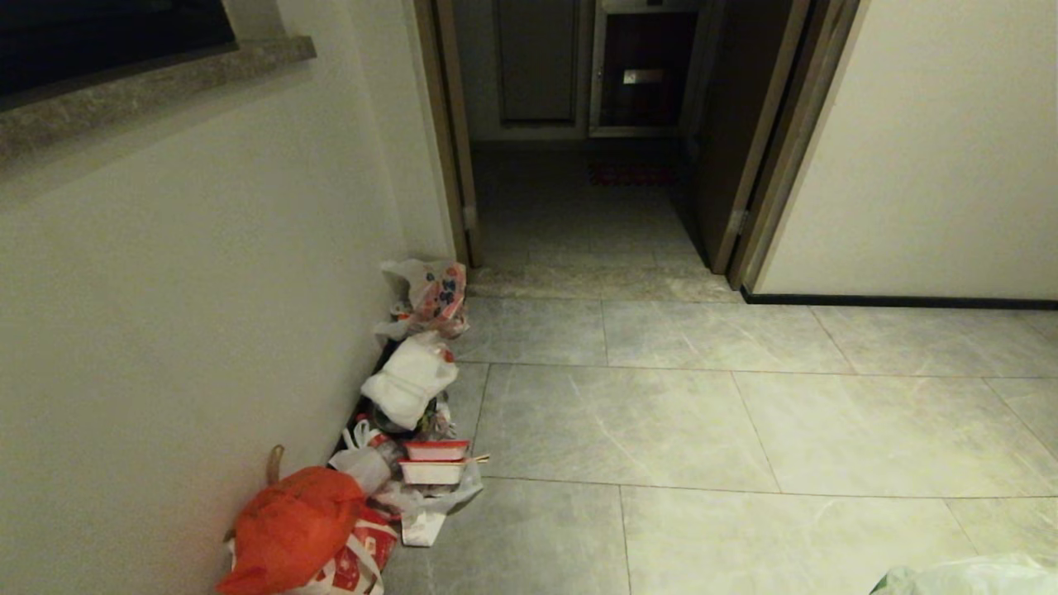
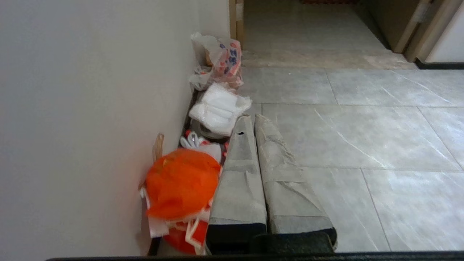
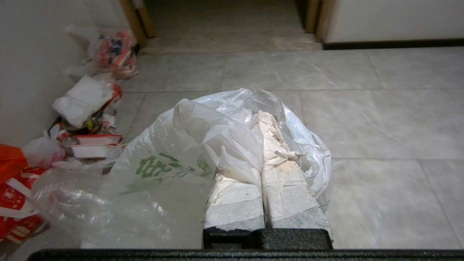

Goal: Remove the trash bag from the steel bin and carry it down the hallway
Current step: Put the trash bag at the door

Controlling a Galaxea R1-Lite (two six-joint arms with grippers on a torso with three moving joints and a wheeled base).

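while pinched by right gripper [image 3: 262, 119], trash bag [image 3: 203, 145] hangs crumpled.

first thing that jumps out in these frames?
The heap of rubbish along the left wall, topped near the camera by an orange bag. Next, the trash bag with green print, pinched in the shut right gripper above the tiled floor. Beyond is a dark open doorway.

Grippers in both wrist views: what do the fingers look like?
The left gripper has two long tapering fingers wrapped in grey fabric-like covering, mounted on a black base. The right gripper is the same build, its wrapping paler and worn, with frayed scraps. No cables or markings show.
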